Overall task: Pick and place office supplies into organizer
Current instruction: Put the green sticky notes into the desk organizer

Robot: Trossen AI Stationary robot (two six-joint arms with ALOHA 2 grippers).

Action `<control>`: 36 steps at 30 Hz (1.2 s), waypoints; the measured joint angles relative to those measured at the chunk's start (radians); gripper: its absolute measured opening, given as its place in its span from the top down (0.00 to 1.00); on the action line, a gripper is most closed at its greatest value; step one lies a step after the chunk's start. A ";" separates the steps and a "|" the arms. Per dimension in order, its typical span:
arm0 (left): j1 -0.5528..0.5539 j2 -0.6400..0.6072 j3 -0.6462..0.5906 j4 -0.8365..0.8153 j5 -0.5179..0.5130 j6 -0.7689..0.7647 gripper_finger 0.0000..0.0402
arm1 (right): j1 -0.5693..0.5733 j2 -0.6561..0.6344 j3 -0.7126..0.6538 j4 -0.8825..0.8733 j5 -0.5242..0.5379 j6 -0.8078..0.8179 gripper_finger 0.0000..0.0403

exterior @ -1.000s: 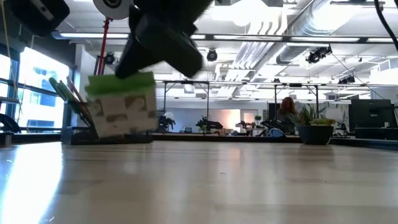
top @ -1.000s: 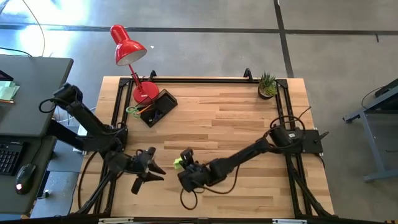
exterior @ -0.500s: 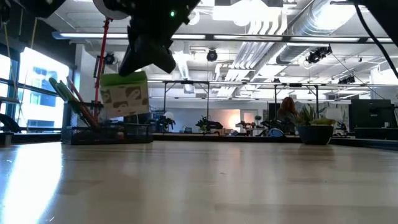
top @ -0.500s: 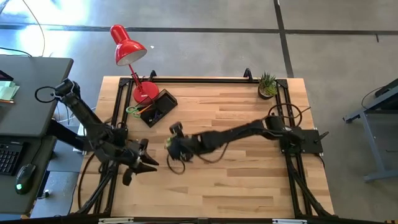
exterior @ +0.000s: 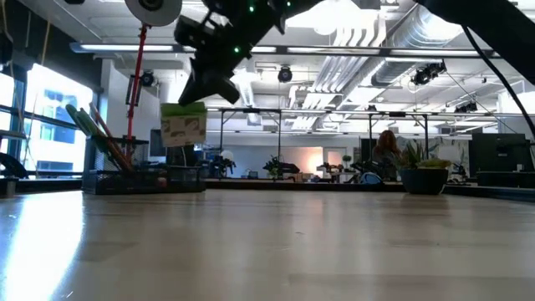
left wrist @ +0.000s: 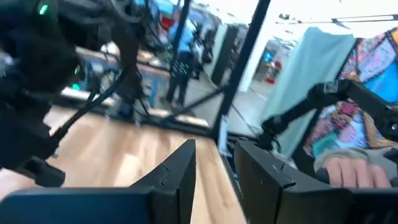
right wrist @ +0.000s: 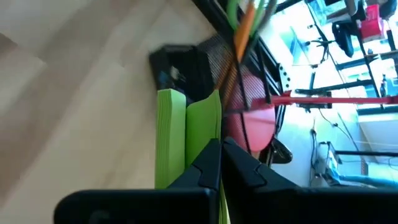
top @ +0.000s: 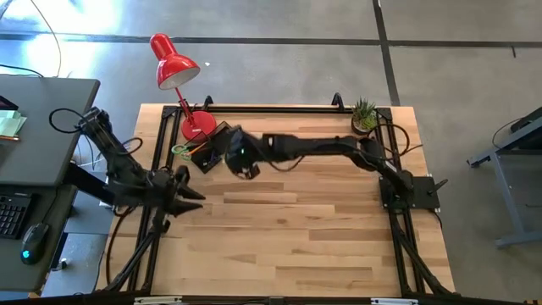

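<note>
Right hand point(top: 240, 158) clamped on lime-green sticky-note pad point(exterior: 184, 125), in air just beside black mesh organizer point(top: 216, 146) near counter's far left corner. Step: carrying. Next: lower into free compartment, release. Left hand point(top: 185, 196) draws back up toward left edge, fingers nearly together.

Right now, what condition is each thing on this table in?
Sticky-note pad: held in the air by the right gripper, beside the organizer.
Organizer: holds scissors and pencils upright.
Left gripper: over the table near its left edge, holding nothing.
Lamp: standing behind the organizer.
Potted plant: upright.
</note>
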State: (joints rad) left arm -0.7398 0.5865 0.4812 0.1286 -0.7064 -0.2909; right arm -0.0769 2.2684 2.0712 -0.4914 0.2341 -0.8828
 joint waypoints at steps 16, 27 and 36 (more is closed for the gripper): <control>0.001 -0.245 0.000 -0.012 -0.306 0.374 0.76 | -0.198 0.000 0.008 0.062 -0.402 -0.151 1.00; 0.001 -0.253 0.000 0.054 -0.295 0.504 0.76 | -0.235 0.000 0.008 0.061 -0.484 -0.201 1.00; 0.119 -0.157 0.000 0.055 -0.143 0.415 0.76 | -0.260 0.000 0.008 0.063 -0.535 -0.225 1.00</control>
State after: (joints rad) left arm -0.6204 0.4297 0.4812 0.1837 -0.8498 0.1237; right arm -0.3369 2.2684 2.0796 -0.4286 -0.3012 -1.1080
